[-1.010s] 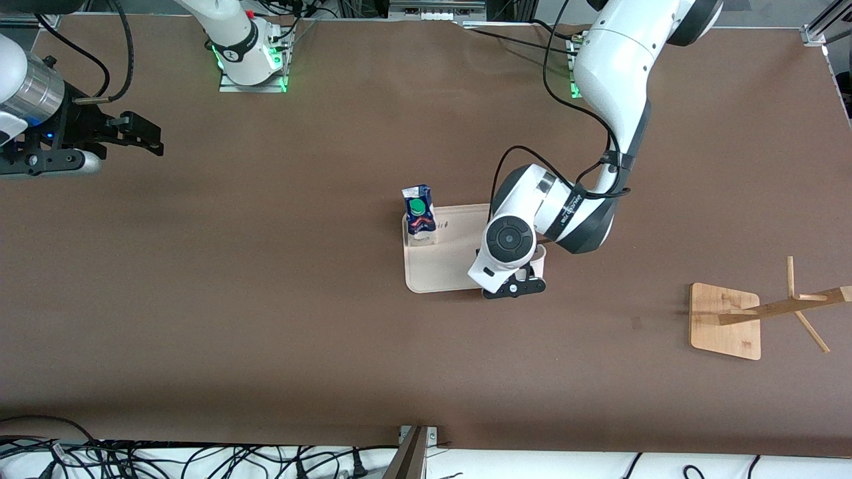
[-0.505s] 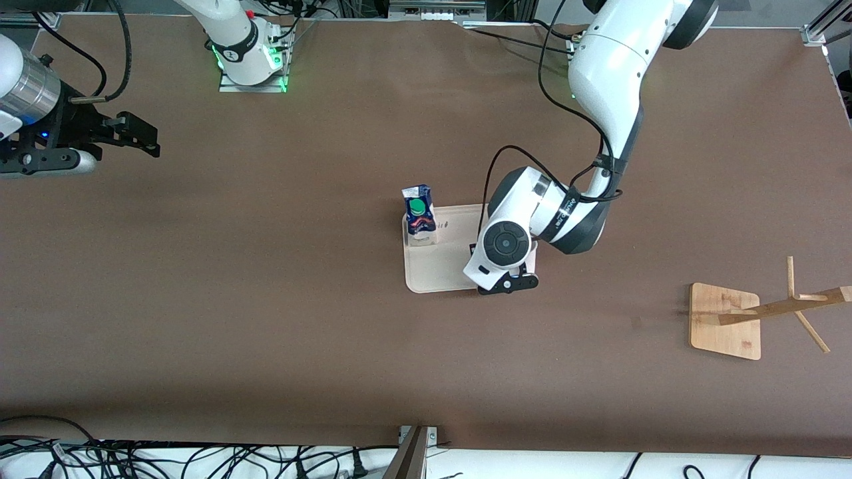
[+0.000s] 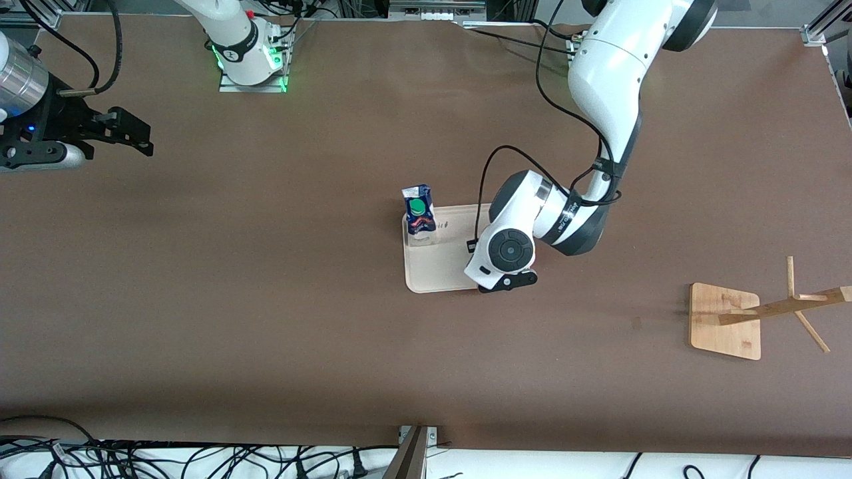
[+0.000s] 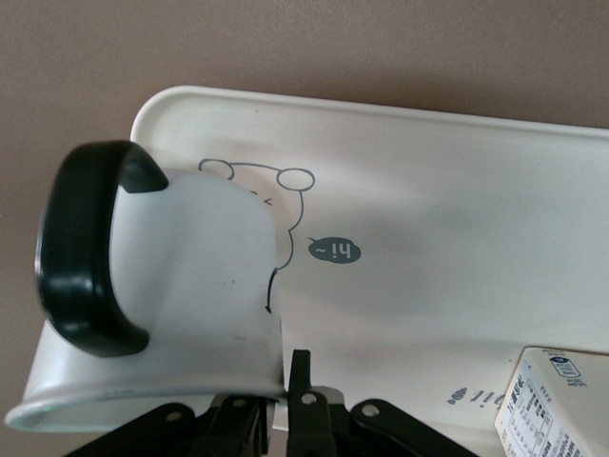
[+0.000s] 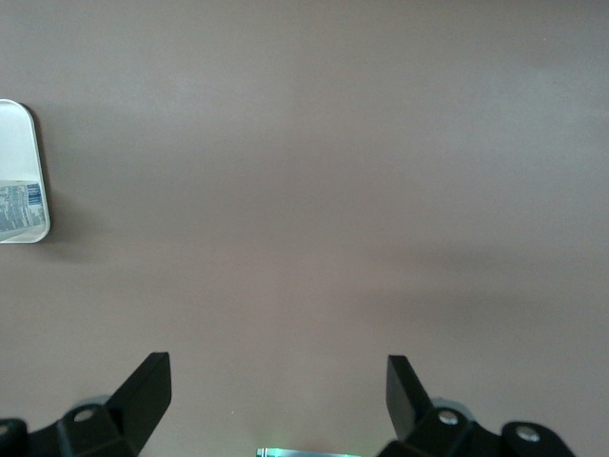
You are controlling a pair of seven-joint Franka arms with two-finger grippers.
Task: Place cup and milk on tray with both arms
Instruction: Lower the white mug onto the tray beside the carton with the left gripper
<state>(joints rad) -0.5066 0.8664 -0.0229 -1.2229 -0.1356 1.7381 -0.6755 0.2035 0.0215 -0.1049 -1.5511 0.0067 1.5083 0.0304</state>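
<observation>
Lowest in the front view, toward the left arm's end of the table: wooden stand [image 3: 725,321] with a square base and slanted pegs, well apart from everything else.

Farther up, at the centre of the frame: the tray [image 3: 432,276], flat on the brown table [image 3: 266,299]. Above the tray's end toward the left arm, hidden in the front view under the arm's own white wrist: left gripper [image 4: 285,419]. In the left wrist view, clamped on the rim of the cup [image 4: 200,286], one finger inside the wall and one outside. Cup white with a black loop handle [image 4: 86,248], held over the tray corner that carries a small animal drawing and a "hi" bubble [image 4: 335,250]. Cannot tell whether the cup's base touches the tray.

A little farther from the front camera, still mid-frame: the milk [image 3: 419,213], upright on the tray's corner toward the right arm's end, green cap facing up, apart from the cup.

Farthest, in the upper part of the frame at the right arm's end: right gripper [image 3: 143,136], waiting over bare table, fingers spread wide apart with nothing between them. At the edge of the right wrist view, only a tray corner [image 5: 19,133] and a strip of the carton's print.
</observation>
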